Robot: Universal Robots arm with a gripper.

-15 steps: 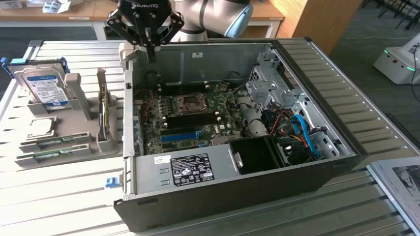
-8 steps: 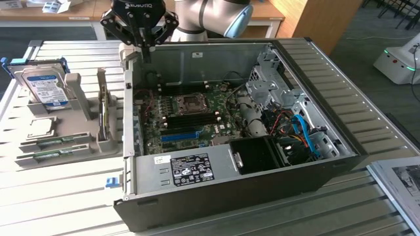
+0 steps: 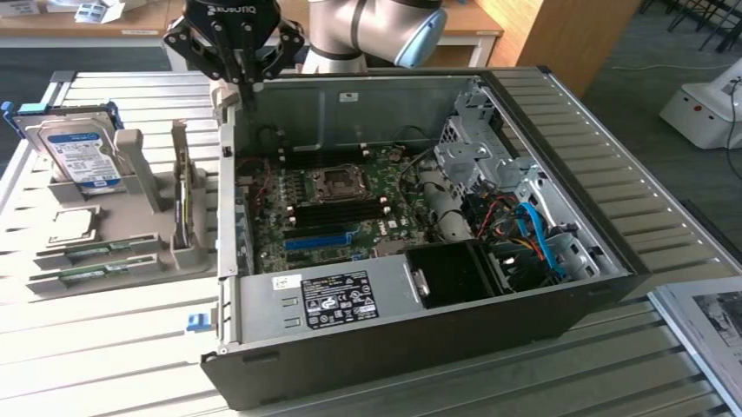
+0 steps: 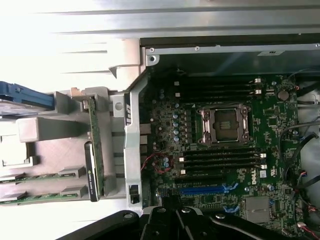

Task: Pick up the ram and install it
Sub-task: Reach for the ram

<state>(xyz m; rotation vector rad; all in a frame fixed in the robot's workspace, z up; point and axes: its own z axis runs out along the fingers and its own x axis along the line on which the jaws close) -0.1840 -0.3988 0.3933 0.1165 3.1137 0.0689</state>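
Robotiq logo, right way up, on gripper [image 3: 240,78] body; DELL on mobo [image 4: 265,125]; PSU label [image 3: 336,300] print illegible.

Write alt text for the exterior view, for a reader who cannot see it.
The shut pincer of a robot arm hovers empty above the far rim of an open computer case whose motherboard lies exposed. On the exterior view's left, a grey holder keeps two green ram sticks lying flat, beside an upright hard drive.
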